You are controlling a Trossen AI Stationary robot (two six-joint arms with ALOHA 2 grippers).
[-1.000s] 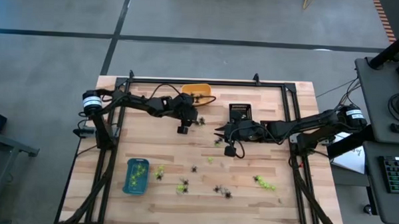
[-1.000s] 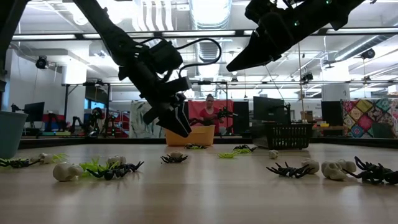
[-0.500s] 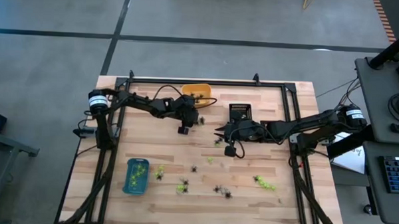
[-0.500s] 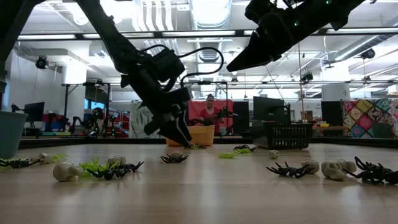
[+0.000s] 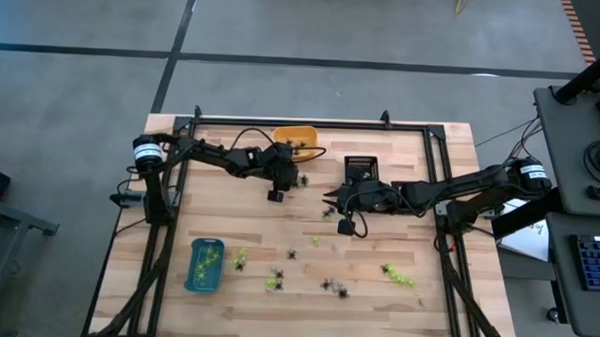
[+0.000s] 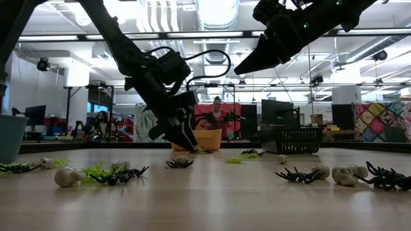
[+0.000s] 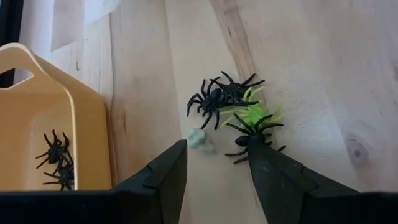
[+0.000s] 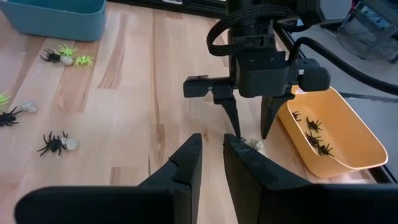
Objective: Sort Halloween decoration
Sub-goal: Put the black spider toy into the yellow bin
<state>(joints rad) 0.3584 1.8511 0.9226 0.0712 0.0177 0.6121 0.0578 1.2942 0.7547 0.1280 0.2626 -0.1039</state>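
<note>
Few sorted: spiders in orange tray, greens in blue tray | many trinkets loose | left gripper spread above spiders, empty | right gripper nearly closed, empty

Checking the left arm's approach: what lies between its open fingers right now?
In the left wrist view, a small whitish trinket lies on the table between the left hand's fingers, black spiders just beyond.

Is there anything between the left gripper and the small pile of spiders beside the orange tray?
Nothing visible blocks it. The left gripper, jaws open, hangs just above the black spiders, a green one and a whitish piece, beside the orange tray.
</note>
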